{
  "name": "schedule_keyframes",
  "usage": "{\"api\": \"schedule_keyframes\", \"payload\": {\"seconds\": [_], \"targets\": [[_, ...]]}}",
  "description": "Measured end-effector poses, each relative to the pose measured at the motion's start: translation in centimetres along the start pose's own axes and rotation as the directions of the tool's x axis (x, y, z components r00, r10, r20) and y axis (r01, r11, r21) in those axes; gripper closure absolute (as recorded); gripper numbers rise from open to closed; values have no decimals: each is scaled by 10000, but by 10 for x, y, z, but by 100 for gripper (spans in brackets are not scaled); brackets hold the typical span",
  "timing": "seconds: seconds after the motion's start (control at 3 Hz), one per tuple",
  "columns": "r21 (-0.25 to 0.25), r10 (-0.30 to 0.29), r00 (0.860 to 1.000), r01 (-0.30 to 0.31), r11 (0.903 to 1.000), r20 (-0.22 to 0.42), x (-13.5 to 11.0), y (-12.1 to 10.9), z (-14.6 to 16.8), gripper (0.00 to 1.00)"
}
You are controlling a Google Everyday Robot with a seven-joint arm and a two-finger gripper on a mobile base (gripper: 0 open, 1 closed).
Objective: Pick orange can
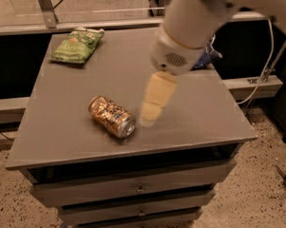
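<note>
One grey cabinet [190, 99] fills the middle of the view, with a flat top and drawers stacked below its front edge. Over its right half comes the white robot arm [195, 18], reaching in from the top right corner, big and bulky, covering much of the back right of the top. Back left corner: the green chip bag [76, 45], lying flat, well apart from everything else. Under the arm's rounded wrist hangs the cream-coloured gripper [149, 117], pointing down and a little left, its tip low over bare tabletop. Open or closed? Cannot tell. And there's the orange can [112, 116], on its side left of centre toward the front, silver end facing front right, nothing holding it, just beside the gripper's tip. Smallest of all, a sliver of the dark blue chip bag [209, 56] peeks out from behind the arm on the right.
</note>
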State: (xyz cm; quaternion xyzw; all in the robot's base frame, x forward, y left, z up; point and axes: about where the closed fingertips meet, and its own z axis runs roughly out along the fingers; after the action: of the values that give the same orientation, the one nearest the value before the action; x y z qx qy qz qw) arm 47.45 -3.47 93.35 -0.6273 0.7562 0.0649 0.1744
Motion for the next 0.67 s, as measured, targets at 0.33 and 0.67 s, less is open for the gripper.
{"api": "schedule_keyframes", "payload": {"seconds": [0.33, 0.67], "targets": [[-354, 567, 9983, -561, 9978, 153, -38, 2, 31, 0], [-614, 1352, 9908, -1354, 9889, -71, -61, 1, 70, 0]]}}
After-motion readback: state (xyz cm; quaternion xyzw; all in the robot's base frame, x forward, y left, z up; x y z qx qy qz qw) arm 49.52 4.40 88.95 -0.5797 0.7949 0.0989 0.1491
